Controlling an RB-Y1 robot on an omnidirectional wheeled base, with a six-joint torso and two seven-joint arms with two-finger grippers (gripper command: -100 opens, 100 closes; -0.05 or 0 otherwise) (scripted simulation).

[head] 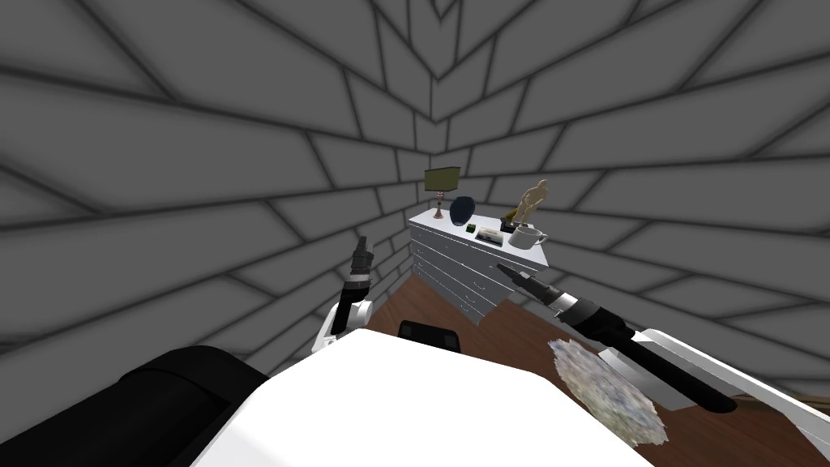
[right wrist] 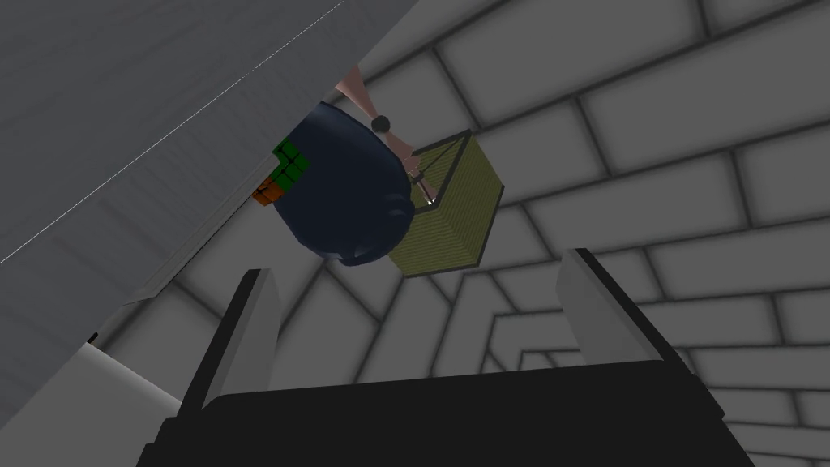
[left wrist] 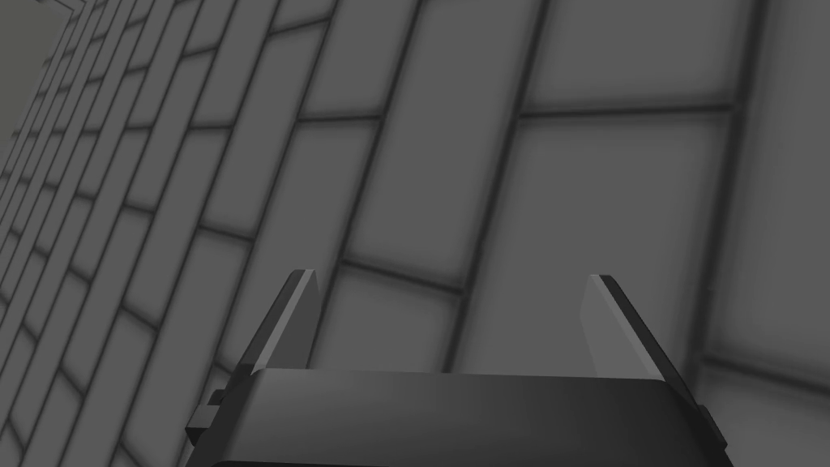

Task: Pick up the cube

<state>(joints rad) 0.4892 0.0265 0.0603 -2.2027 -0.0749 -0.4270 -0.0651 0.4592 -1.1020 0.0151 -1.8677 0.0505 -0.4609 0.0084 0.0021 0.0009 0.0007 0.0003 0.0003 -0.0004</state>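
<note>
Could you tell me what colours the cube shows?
The cube shows green and orange squares, best seen in the right wrist view.

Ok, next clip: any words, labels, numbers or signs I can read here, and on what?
None: no text can be read in these pictures.
The cube shows plain coloured squares, no marks.
The mug, lamp and dresser look blank.
The flat box beside the mug: too small to tell.
</note>
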